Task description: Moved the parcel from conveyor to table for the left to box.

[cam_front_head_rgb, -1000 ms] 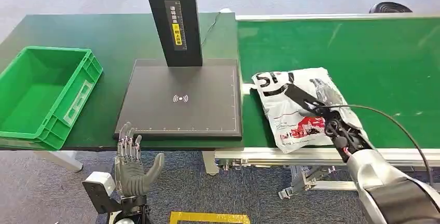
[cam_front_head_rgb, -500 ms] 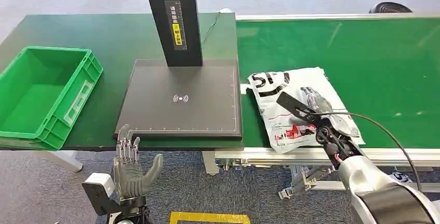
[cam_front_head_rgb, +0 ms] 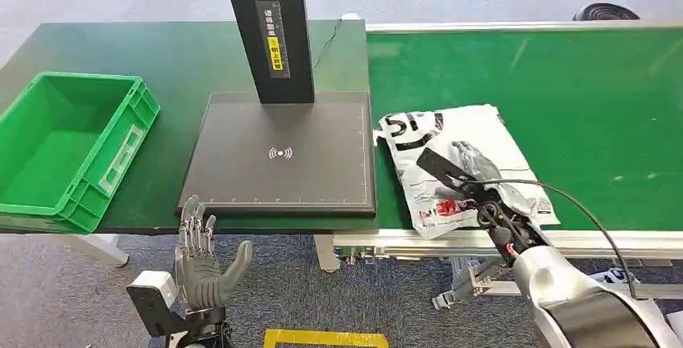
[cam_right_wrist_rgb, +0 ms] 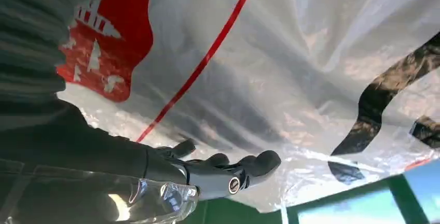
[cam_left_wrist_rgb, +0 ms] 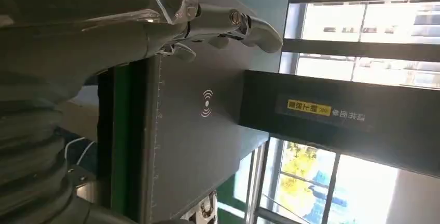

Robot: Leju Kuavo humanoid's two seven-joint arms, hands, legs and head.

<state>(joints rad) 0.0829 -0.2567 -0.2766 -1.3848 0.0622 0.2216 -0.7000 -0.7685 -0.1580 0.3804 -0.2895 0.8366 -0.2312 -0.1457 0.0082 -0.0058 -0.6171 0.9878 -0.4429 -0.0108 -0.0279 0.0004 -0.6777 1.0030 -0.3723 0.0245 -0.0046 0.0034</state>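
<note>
Resting on the parcel [cam_front_head_rgb: 459,167], the right hand [cam_front_head_rgb: 475,195] is open while the parcel lies on the conveyor [cam_front_head_rgb: 580,90], at 3 o'clock of the scanner plate [cam_front_head_rgb: 282,155]; transfer to the tabletop [cam_front_head_rgb: 161,58] remains, left hand [cam_front_head_rgb: 201,263] spread and empty at 7 o'clock

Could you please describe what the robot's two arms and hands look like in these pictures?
The left hand is grey, with slim metallic fingers, a thick grey thumb and a boxy silver-grey wrist block. The right arm is rounded silver with a dark band; a thin black cable loops along it. The right hand is dark, with reddish details.
</note>
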